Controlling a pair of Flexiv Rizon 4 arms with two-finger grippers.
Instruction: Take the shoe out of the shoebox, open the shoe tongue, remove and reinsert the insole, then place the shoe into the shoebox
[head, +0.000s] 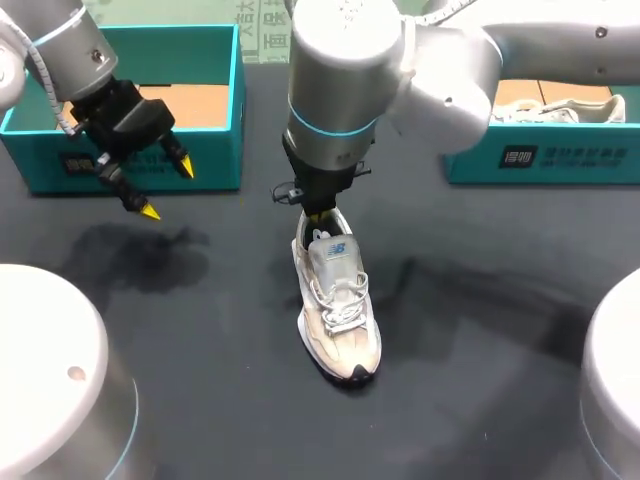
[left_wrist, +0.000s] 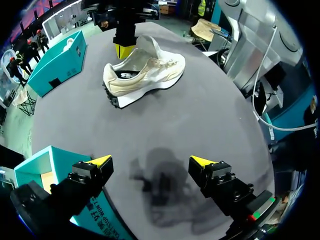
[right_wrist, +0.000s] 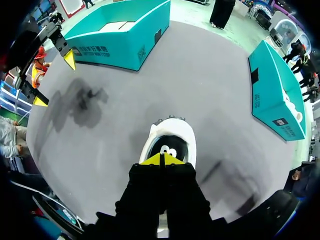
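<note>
Our right hand (right_wrist: 162, 159), yellow tips pressed together on nothing we could make out, hung over the heel opening of the cream mesh sneaker (head: 338, 310), which stood upright on the dark tabletop (head: 480, 330), toe toward us; our left hand (head: 167, 189), spread open and empty, was well apart.

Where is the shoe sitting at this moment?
In the head view the shoe stands mid-table on the dark table, outside the left shoebox and the right shoebox, its heel end under the right gripper.
</note>
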